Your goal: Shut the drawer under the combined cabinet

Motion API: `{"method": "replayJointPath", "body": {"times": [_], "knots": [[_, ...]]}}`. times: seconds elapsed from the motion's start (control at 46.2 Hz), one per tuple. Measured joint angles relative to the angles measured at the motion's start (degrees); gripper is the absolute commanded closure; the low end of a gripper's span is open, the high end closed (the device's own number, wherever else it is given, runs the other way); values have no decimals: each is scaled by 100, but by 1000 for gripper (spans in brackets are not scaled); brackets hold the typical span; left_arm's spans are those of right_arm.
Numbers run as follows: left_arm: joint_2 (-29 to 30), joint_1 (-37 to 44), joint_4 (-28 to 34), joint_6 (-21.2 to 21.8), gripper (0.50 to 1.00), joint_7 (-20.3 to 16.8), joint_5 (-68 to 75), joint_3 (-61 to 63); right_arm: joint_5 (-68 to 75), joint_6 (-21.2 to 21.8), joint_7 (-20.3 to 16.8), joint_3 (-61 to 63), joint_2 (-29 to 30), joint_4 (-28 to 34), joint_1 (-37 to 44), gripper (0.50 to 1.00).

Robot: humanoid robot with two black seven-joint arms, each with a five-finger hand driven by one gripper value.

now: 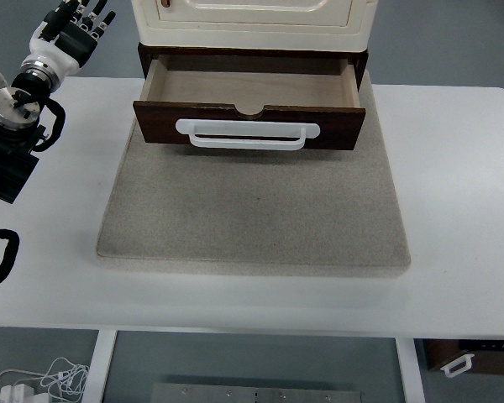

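A cream cabinet [252, 21] stands at the back of the table on a dark wooden base. Its drawer [250, 88] is pulled out toward me and shows an empty, light wooden inside. The dark brown drawer front [155, 126] carries a white bar handle [248, 134]. My left hand [74, 29] hangs in the upper left corner, left of the cabinet and apart from the drawer, its black-tipped fingers spread and holding nothing. The right arm does not show.
The cabinet stands on a grey mat [252, 210] that lies on a white table [454, 185]. A black cable [0, 256] loops at the left edge. White cables [42, 378] lie on the floor at lower left. A small brown drawer-like piece [470, 359] lies at lower right.
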Motion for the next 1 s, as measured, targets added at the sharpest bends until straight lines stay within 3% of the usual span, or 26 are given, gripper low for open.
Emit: {"method": "replayJointPath", "body": {"times": [0.996], "knots": [[62, -36, -61, -35, 500, 3, 26, -3, 1, 0, 0, 0, 0, 0, 0, 548]]}}
